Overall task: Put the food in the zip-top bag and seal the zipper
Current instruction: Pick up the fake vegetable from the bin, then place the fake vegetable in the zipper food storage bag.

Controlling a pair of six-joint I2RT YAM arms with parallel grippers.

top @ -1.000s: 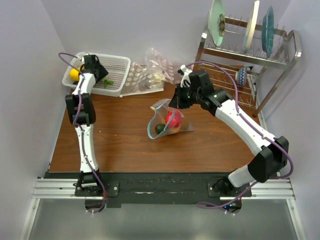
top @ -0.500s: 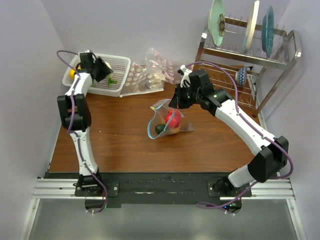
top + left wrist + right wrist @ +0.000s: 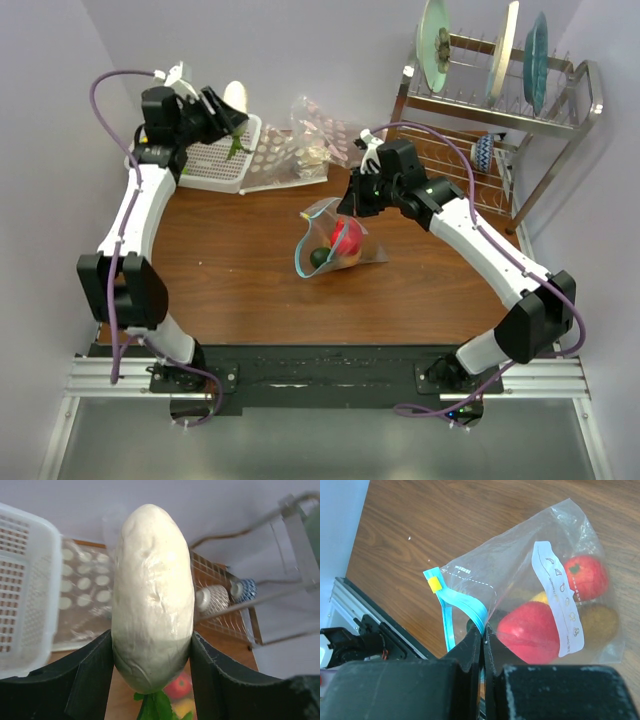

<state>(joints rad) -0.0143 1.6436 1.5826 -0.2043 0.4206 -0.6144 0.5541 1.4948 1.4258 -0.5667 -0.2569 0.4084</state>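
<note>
The left arm has come up off the white plastic mesh basket (image 3: 210,170), where it hung low a second ago. Its left fingers (image 3: 85,680) now carry a smooth white oval plastic vegetable (image 3: 152,600) clear of the rim, so one more piece of food is picked and ready to travel. The right arm has not moved in that time, nor has the bag.

The left fingers stand at a middling width, filled by the vegetable. One pad presses each side of its lower half, the rounded end juts past the tips, and a scrap of green leaf (image 3: 155,707) shows at the base toward the palm. From overhead it hangs in the air above the basket's far right corner.

The clear thin plastic zip-top bag (image 3: 318,220) lies near the middle of the brown wooden bench (image 3: 230,290), well apart from the left fingers — to their right and nearer the arm bases. The right fingers (image 3: 471,647) are pinched tight on its light-blue zipper strip (image 3: 465,605), lifting the rim so the mouth gapes leftward. Inside lie red plastic fruits (image 3: 530,632), with something yellow and a brownish piece beside them. The next move looks to be a carry across to that mouth — the zipper is not yet sealed.
</note>
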